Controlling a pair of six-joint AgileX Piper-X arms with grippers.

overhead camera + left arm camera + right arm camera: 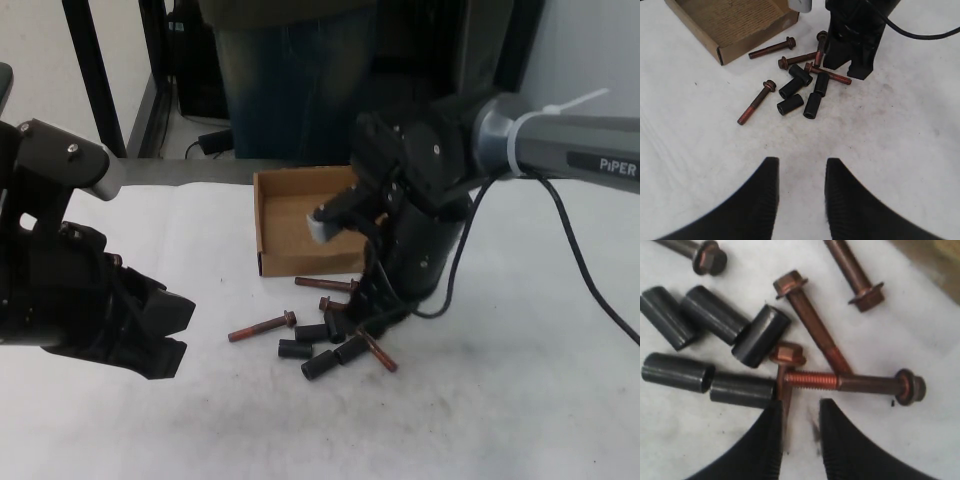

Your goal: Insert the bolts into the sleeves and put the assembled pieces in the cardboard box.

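A: Five bolts (772,48) and five sleeves (790,104) counted, all loose in one heap just on the near side of the cardboard box (760,40), toward the far edge of the bench (900,150); none mated, nothing boxed. Worth worrying?

B: Plenty. Right gripper (799,440) down in the heap, fingers (765,442) parted, straddling the shank of one bolt (786,357) hugging one finger rather than lying centred. Could roll or tip it on closing instead of pinching it square.

A: And the crossing bolt (865,384)?

B: Threaded end touching that same shank, just under the head. Might get dragged along on a lift, or flicked into the nearest sleeve (742,389), round and ready to roll.

A: Left gripper (801,200)?

B: Hanging over bare bench toward the near left corner, fingers spread, holding nothing. Well apart from the heap, so little chance of a clash for now.

A: Anything hard to make out?

B: Cannot tell whether the right fingertips (835,420) touch the bench, nor whether the crossing bolt sits over or under the shank. Shank tip lost beside the finger. Part of the heap hidden behind the right arm (430,200) from the high view; box floor cut off in the left wrist view.
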